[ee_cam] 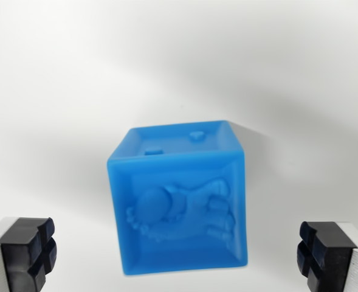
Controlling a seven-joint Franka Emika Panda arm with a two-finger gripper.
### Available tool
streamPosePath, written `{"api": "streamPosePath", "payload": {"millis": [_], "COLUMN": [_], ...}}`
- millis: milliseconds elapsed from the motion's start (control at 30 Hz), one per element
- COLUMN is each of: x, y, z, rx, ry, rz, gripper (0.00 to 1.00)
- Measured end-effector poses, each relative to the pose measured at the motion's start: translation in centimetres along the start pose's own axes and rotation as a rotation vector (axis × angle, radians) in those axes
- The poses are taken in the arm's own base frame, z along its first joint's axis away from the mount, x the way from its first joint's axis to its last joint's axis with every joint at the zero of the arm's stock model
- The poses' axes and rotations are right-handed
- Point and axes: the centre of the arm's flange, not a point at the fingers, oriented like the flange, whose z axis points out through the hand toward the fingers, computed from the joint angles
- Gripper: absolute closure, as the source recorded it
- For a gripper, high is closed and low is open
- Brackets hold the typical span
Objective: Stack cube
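Items counted in the wrist view:

Blue moulded plastic cubes with a raised relief figure on the facing side: one [177, 204], at the lower centre of the frame.

Small raised marks on that cube's top face: two, one a squarish stud toward the left, one a rounded shape toward the right.

Black rubber-like finger pads on grey metal mounts: two, one [28, 250] in the lower left corner and one [322, 252] in the lower right corner.

White plain surfaces: one [179, 61], filling the remainder of the frame.

No second cube is visible in this view.
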Motion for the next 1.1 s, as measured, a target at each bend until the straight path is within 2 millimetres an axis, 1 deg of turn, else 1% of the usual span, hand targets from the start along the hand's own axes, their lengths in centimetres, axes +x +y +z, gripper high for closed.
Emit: {"api": "streamPosePath", "payload": {"millis": [133,433,800,833,1100], "x": [0.0,0.0,0.0,0.0,0.1], "y": [0.0,0.0,0.0,0.0,0.0], "z": [1.4,4.0,5.3,5.3,5.3], "rx": [0.000,0.000,0.000,0.000,0.000], "ry": [0.000,0.000,0.001,0.002,0.002], "rz": [0.001,0.002,0.001,0.001,0.001], "gripper": [0.00,0.00,0.00,1.00,1.00]}}
